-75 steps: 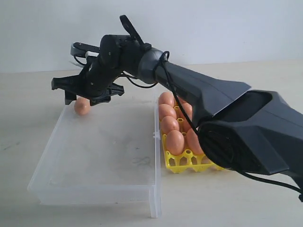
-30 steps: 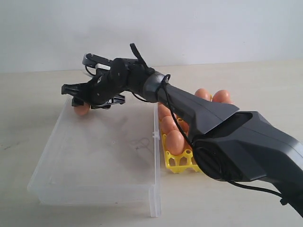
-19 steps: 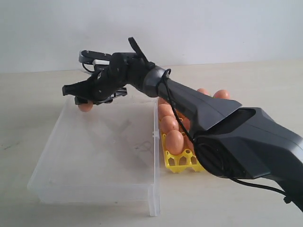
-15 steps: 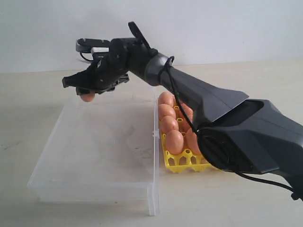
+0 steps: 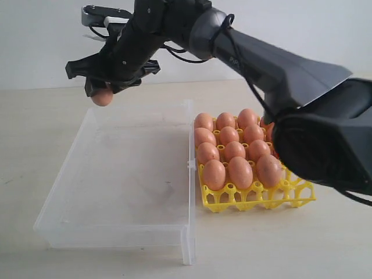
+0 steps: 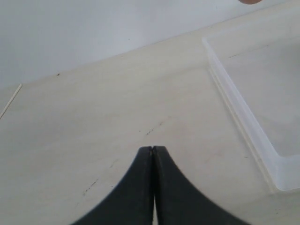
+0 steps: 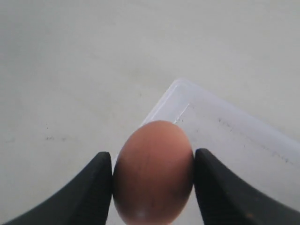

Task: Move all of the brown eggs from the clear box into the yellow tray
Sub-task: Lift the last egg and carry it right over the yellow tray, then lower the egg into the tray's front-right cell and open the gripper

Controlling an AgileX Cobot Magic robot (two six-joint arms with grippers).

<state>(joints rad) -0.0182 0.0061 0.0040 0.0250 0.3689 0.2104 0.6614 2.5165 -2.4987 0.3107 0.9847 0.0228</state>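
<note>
Carry step: right gripper (image 5: 99, 88) pinches one brown egg (image 5: 102, 97), held above the clear box's (image 5: 116, 239) far corner. Next, I judge, it must swing past the box to a free yellow tray (image 5: 233, 201) cell.

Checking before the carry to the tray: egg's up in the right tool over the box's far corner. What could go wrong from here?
1. The brown egg is pinched only at its sides between the right tool's fingers, high above the table; a slip would likely crack it.
2. The yellow tray is mostly filled, and the arm hides its far right cells, so lowering may knock the seated eggs.
3. A low carry could clip the clear box wall.
</note>
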